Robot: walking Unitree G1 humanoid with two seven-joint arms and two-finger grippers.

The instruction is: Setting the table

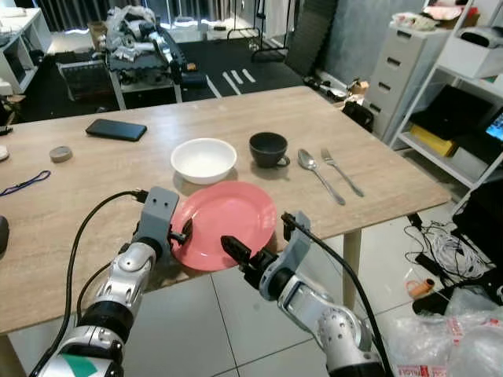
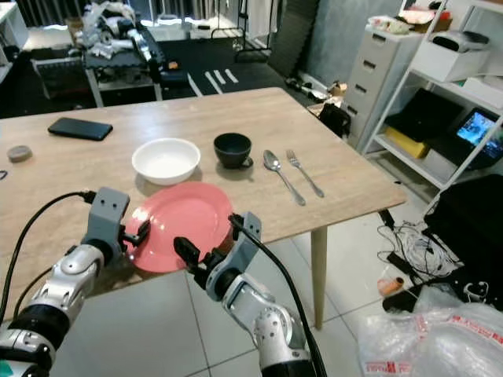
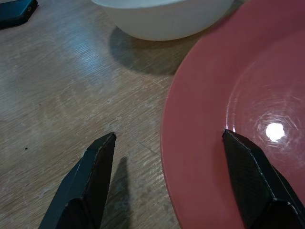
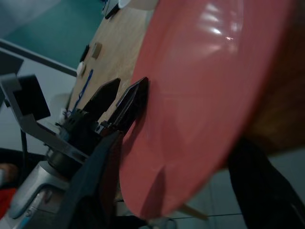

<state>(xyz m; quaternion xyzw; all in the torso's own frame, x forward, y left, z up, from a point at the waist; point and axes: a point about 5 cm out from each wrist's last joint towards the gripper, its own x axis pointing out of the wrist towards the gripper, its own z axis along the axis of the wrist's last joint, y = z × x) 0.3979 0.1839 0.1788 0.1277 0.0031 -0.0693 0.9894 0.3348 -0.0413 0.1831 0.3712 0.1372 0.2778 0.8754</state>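
Two grippers are on your pink plate, which sits low in the middle of the frame at the near edge of the desk, its rim hanging out past that edge. Your left gripper has its jaws spread wide across the plate's left rim, one finger over the pink surface, the other over bare wood. Your right gripper comes up from below the desk edge, jaws parted with the overhanging rim between them. Just beyond the plate you see a white bowl, and right of it a dark cup, then a spoon and a fork lying side by side. Upper left, a black phone lies flat.
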